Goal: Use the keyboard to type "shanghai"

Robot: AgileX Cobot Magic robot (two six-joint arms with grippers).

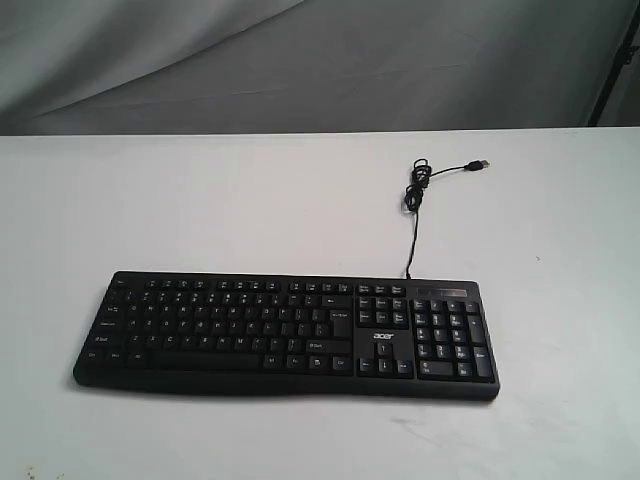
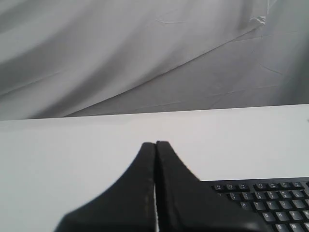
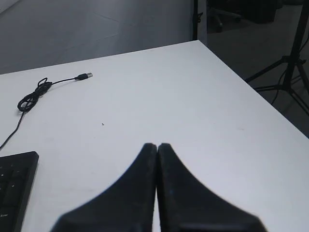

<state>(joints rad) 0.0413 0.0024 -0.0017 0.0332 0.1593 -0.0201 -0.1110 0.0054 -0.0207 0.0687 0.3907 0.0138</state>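
Note:
The wide black keyboard (image 1: 285, 335) with white legends and a small acer logo lies flat on the white table, its thin black cable (image 1: 412, 200) coiled behind it and ending in a USB plug (image 1: 481, 164). Neither arm shows in the exterior view. In the left wrist view my left gripper (image 2: 156, 144) is shut with nothing between its fingers, held above the table beside one end of the keyboard (image 2: 270, 200). My right gripper (image 3: 157, 145) is shut and empty too, over bare table past a corner of the keyboard (image 3: 14, 188); the cable (image 3: 34, 96) lies beyond.
The white table (image 1: 200, 200) ends at a far edge in front of a grey cloth backdrop (image 1: 300, 60). In the right wrist view the table corner (image 3: 198, 43) drops off to a dark floor with a tripod stand (image 3: 289, 58).

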